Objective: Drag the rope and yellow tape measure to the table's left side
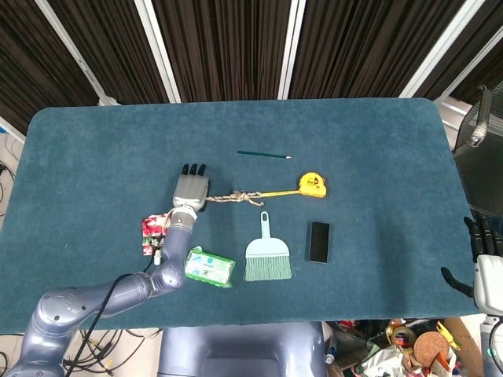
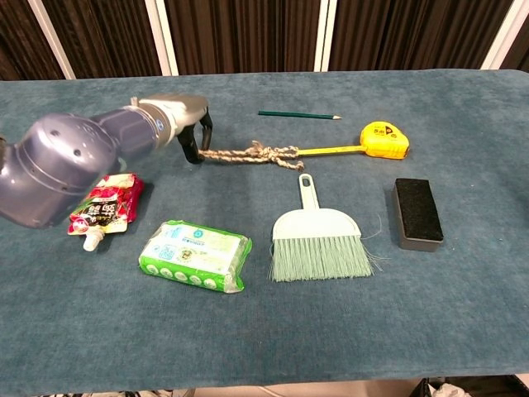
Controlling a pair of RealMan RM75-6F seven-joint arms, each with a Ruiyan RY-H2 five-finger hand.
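Note:
A braided rope (image 1: 236, 198) (image 2: 248, 154) lies stretched across the middle of the table. Its right end is tied to the pulled-out blade of the yellow tape measure (image 1: 313, 184) (image 2: 385, 138). My left hand (image 1: 191, 188) (image 2: 186, 124) is at the rope's left end, fingers curled down over it and gripping it against the cloth. My right hand (image 1: 483, 259) hangs off the table's right front corner with its fingers apart and nothing in it; only the head view shows it.
A green pencil (image 1: 263, 155) (image 2: 297, 115) lies behind the rope. In front of it are a teal hand brush (image 1: 267, 255) (image 2: 318, 240), a black block (image 1: 318, 242) (image 2: 417, 212), a green wipes pack (image 1: 209, 267) (image 2: 196, 254) and a red pouch (image 1: 155, 233) (image 2: 105, 208).

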